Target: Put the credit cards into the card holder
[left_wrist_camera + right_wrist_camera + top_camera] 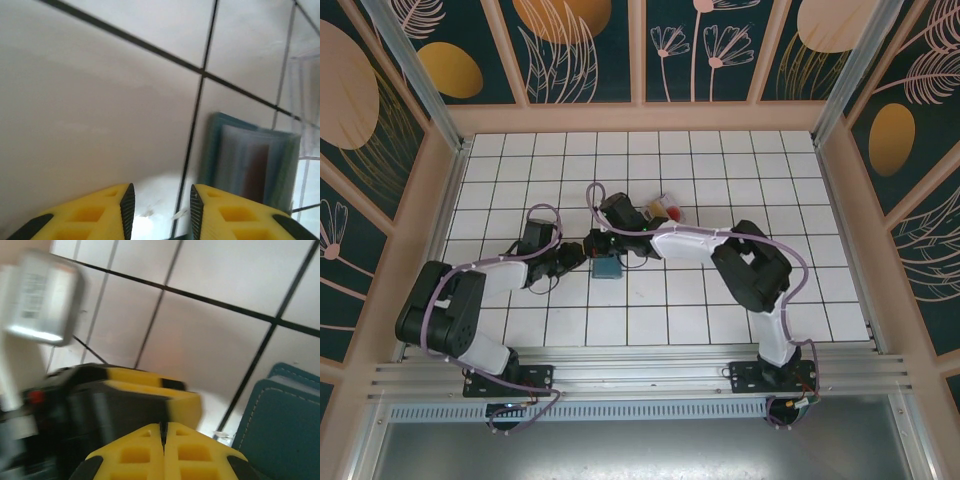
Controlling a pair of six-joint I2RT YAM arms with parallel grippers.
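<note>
Top view: cards (670, 211) lie up-right of holder (607, 267) at mid-frame, apart from it, so those are left to load. Left tool (161, 207) narrowly parted, empty. Right tool (163, 432) pinched shut, no card seen.

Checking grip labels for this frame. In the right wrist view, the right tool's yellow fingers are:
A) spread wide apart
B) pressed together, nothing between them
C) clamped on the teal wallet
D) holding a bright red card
B: the right tool is closed to a thin seam with nothing showing in it, while the flat teal-blue rectangular card holder lies on the tile beside it.
</note>
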